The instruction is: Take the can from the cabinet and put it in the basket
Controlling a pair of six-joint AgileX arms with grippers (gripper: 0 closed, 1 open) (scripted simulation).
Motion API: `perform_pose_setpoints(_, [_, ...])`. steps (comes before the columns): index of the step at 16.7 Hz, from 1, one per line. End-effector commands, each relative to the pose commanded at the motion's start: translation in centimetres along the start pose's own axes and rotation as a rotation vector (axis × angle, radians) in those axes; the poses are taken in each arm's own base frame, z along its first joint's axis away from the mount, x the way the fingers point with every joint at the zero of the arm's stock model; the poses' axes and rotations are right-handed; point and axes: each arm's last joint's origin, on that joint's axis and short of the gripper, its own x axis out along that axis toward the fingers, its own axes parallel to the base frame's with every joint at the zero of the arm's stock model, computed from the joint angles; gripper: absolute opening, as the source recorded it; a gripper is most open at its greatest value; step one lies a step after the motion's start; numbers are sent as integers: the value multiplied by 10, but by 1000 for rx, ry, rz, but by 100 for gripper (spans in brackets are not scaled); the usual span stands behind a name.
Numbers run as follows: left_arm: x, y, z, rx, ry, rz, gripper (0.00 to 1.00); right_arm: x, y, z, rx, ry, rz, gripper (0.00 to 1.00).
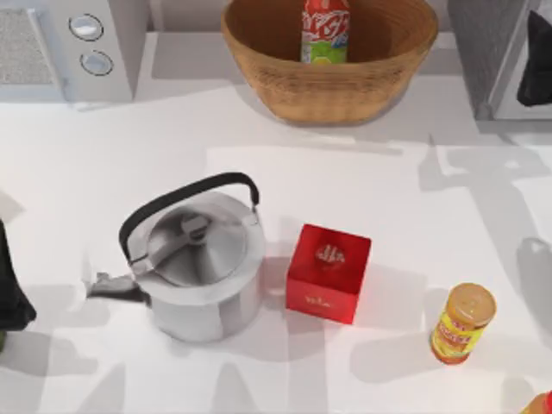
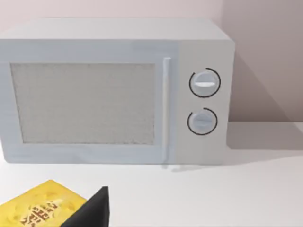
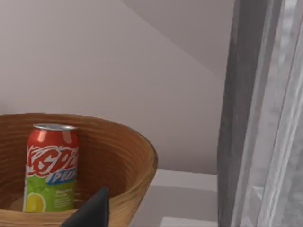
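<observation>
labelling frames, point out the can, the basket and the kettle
can (image 1: 325, 30), top view, on its red side with white lettering
basket (image 1: 259, 65), top view, on its woven outer wall
kettle (image 1: 194, 250), top view, on its lid

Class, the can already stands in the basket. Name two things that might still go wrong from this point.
1. The can stands upright and slim inside the basket; a knock to the rim might tip it over.
2. The right gripper is raised well to the right of the basket, with the cabinet close in front of it; a careless pull back might clip either.
</observation>
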Motion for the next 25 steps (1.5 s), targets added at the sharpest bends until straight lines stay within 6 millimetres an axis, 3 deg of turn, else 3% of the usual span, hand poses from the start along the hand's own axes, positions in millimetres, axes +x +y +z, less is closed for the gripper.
perform_pose_setpoints(4, [0, 0, 0, 0, 0, 0, 100, -82, -22, -42, 10, -40, -23, 100])
perform_pose_setpoints(8, [0, 0, 0, 0, 0, 0, 100, -125, -31, -91, 9, -98, -73, 100])
perform_pose_setpoints(12, [0, 0, 0, 0, 0, 0, 100, -137, -35, -127, 7, -125, -122, 100])
perform_pose_setpoints(15, [0, 0, 0, 0, 0, 0, 100, -138, -37, -136, 6, -135, -141, 100])
perform_pose_setpoints(21, [0, 0, 0, 0, 0, 0, 100, -138, -36, -136, 6, -136, -138, 100])
perform_pose_setpoints(25, [0, 0, 0, 0, 0, 0, 100, -138, -40, -118, -5, -185, -123, 100])
